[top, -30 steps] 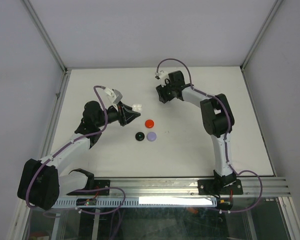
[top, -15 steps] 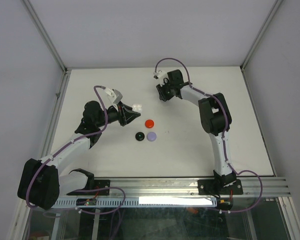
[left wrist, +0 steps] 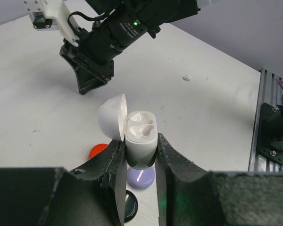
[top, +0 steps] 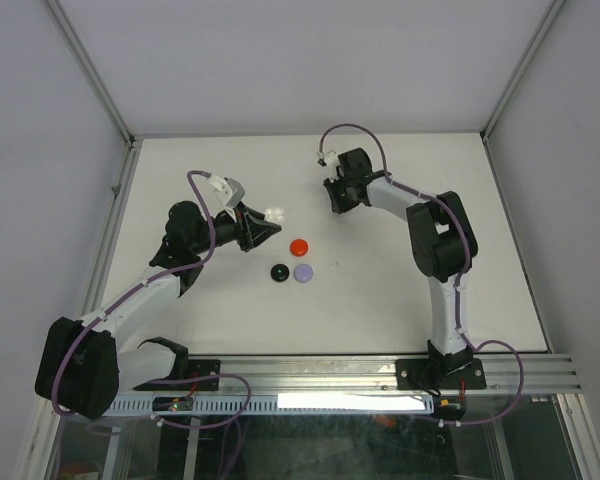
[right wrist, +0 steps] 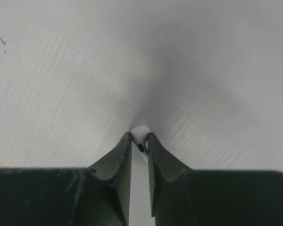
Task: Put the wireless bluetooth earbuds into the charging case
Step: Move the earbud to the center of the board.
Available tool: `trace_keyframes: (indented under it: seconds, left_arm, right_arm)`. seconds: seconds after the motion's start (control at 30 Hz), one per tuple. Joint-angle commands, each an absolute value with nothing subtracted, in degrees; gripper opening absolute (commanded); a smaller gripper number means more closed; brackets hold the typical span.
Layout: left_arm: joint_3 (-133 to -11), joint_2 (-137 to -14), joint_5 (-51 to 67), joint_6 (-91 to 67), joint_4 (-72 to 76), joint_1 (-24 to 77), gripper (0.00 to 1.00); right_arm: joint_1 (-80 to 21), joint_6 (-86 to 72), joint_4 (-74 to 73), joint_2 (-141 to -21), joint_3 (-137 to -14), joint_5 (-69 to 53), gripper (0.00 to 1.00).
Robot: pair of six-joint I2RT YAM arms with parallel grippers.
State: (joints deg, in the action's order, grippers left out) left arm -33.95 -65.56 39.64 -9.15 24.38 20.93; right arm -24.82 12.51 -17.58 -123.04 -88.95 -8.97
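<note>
Right gripper (right wrist: 139,137) has dipped to the far surface (top: 400,270), jaws pinching a white earbud (right wrist: 140,130), while left gripper (left wrist: 140,142), jaws clamped, presents the open charging case (left wrist: 141,129) mid-surface, ready for insertion.

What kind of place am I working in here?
Probably a robot lab test cell rather than a home or shop: a white table boxed in by plain grey walls, metal frame posts at the corners, and an aluminium rail along the near edge.
</note>
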Motion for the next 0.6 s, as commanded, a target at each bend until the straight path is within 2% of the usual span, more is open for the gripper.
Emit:
trace_keyframes:
  seconds: [0.0, 0.2, 0.37, 0.57]
  left_arm:
    - [-36.42, -64.08, 41.57, -8.44, 25.88, 20.61, 0.0]
    - [-36.31, -63.6, 41.58, -8.56, 25.97, 20.7, 0.0]
    - [-35.97, -62.81, 40.65, -8.61, 26.19, 20.65, 0.0]
    - [-35.73, -61.98, 40.07, -8.47, 26.19, 20.7, 0.0]
  right_arm:
    - [-26.55, 3.74, -25.3, -116.88, -83.56, -3.23, 0.14]
    - [-30.96, -2.38, -32.3, -112.71, -74.77, 2.36, 0.14]
    - [-32.17, -6.68, -34.48, -105.82, -67.73, 2.26, 0.16]
    - [-33.3, -8.46, -38.39, -101.3, -65.56, 3.47, 0.18]
